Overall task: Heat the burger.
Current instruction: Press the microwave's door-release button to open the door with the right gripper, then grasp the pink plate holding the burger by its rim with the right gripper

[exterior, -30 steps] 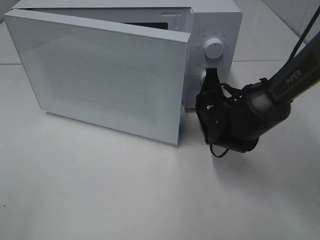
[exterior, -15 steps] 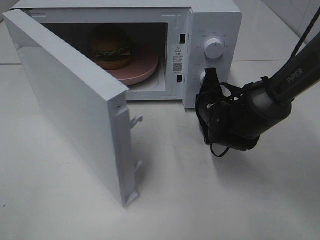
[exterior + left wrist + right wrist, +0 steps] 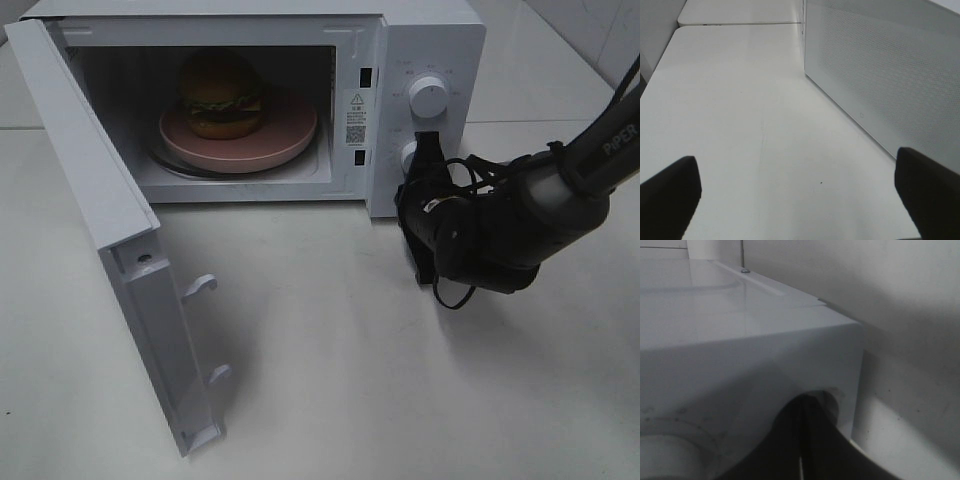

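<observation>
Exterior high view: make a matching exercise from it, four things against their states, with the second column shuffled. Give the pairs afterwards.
Column A
1. burger
2. pink plate
3. microwave door
4. right gripper

Column B
a. standing wide open
b. shut, tips by the lower knob
c. sitting on a round dish
d. lying flat under the food

Pairs: 1-c, 2-d, 3-a, 4-b
</observation>
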Tool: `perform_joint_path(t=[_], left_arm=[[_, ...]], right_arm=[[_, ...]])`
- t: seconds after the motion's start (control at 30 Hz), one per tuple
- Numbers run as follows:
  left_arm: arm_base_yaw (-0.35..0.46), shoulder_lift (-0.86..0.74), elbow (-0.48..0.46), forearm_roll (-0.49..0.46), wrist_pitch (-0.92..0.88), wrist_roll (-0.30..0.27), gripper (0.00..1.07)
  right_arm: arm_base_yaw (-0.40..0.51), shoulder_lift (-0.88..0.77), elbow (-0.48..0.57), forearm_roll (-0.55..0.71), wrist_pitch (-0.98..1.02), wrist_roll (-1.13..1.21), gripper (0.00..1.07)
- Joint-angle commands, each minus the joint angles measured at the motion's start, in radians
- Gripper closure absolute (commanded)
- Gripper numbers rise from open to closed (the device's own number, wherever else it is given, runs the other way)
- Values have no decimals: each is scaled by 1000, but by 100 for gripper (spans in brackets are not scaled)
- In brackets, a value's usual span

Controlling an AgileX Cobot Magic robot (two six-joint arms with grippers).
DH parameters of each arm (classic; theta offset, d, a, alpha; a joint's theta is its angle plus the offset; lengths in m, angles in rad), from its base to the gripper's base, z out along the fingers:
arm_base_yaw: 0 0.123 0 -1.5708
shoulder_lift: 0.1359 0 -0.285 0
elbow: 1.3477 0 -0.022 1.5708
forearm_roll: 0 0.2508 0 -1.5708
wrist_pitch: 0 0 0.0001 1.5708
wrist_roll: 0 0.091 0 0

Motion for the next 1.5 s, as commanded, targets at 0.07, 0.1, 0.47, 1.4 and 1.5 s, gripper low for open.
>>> perform_joint_path(t=[0.07, 0.1, 0.47, 1.4, 1.5], left_arm=[[1, -20, 4, -6, -4, -8, 6], [1, -20, 4, -6, -4, -8, 6], [1, -20, 4, -6, -4, -8, 6], [1, -20, 4, -6, -4, -8, 6], [1, -20, 4, -6, -4, -8, 6]], right_arm=[[-14, -37, 9, -42, -27, 8, 107], [-14, -49, 27, -60, 2, 8, 107], [-14, -123, 116, -112, 107, 7, 107], [-17, -558, 217, -587, 869, -611, 102], [-17, -587, 191, -587, 1010, -762, 102]])
